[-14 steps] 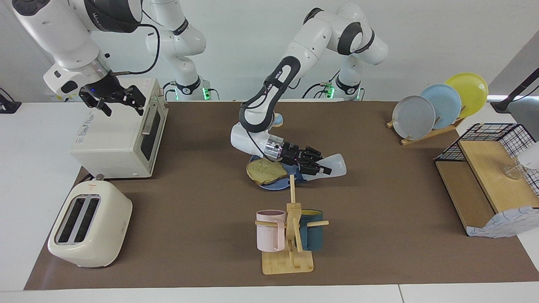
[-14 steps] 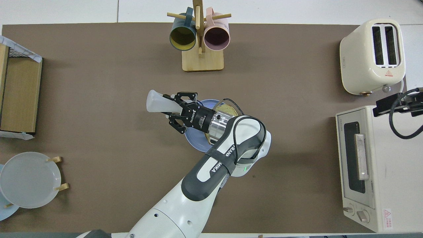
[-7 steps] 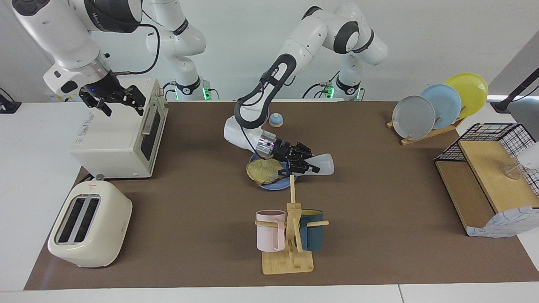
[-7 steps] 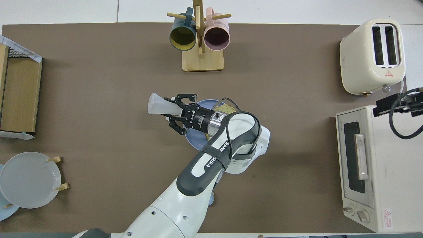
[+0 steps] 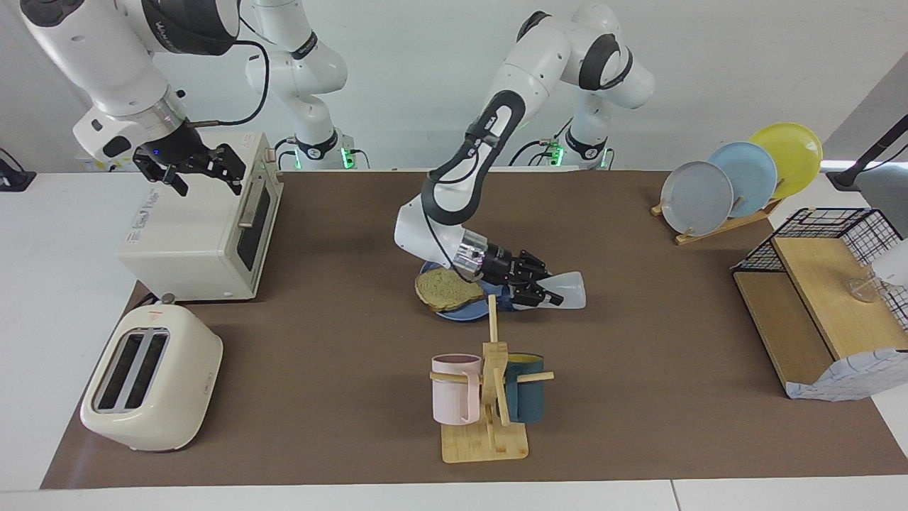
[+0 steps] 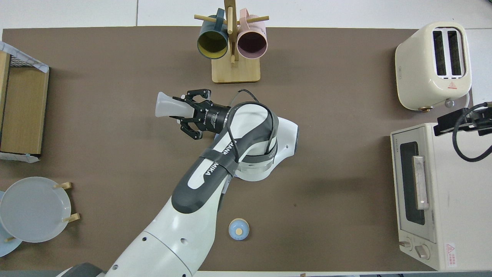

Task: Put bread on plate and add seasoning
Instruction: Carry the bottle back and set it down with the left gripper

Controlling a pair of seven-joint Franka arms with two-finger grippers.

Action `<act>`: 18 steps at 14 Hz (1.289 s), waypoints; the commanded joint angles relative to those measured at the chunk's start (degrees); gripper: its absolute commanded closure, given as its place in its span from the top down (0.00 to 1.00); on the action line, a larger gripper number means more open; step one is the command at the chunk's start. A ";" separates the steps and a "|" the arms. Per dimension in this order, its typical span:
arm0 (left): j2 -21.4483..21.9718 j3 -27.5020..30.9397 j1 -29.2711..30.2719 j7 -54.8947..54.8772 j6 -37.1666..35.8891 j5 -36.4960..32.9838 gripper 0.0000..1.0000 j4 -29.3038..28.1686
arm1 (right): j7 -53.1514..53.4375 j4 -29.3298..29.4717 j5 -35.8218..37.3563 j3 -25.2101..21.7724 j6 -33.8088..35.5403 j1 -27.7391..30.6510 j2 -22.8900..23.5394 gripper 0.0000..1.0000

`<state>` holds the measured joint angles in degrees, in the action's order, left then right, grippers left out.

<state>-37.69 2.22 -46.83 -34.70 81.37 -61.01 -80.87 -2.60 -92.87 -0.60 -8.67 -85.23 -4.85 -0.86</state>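
Square tan speckled toast slice (image 5: 445,288) lies on the round medium-blue plate (image 5: 461,312), mid-desk. Left end effector (image 5: 545,291), over the plate's edge, is clamped on the tipped translucent white seasoning bottle (image 5: 569,289). Right end effector (image 5: 204,169) waits, fingers spread and holding nothing, over the white toaster oven (image 5: 202,223).

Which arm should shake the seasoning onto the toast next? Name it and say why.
Left: its pincer already grips the translucent white seasoning bottle beside the tan toast slice; the right pincer waits over the white oven.
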 commanded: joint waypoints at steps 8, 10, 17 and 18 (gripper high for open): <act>18.60 -0.29 22.29 14.66 25.64 33.10 0.00 -7.62 | -0.83 -0.47 0.34 0.50 -0.20 0.81 -0.64 1.00; 19.93 -0.29 26.51 17.55 33.80 40.76 0.00 -10.52 | -0.83 -0.47 0.34 0.50 -0.20 0.81 -0.64 1.00; 22.57 -0.46 32.86 38.19 78.45 50.64 0.00 -31.87 | -0.83 -0.47 0.34 0.50 -0.20 0.81 -0.64 1.00; 22.05 -0.46 32.86 41.09 83.29 50.64 0.00 -33.72 | -0.83 -0.47 0.34 0.50 -0.20 0.81 -0.64 1.00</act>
<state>-18.51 2.38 -14.48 1.40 156.82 -11.38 -108.10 -2.60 -92.87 -0.60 -8.67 -85.23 -4.85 -0.86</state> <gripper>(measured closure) 0.520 0.000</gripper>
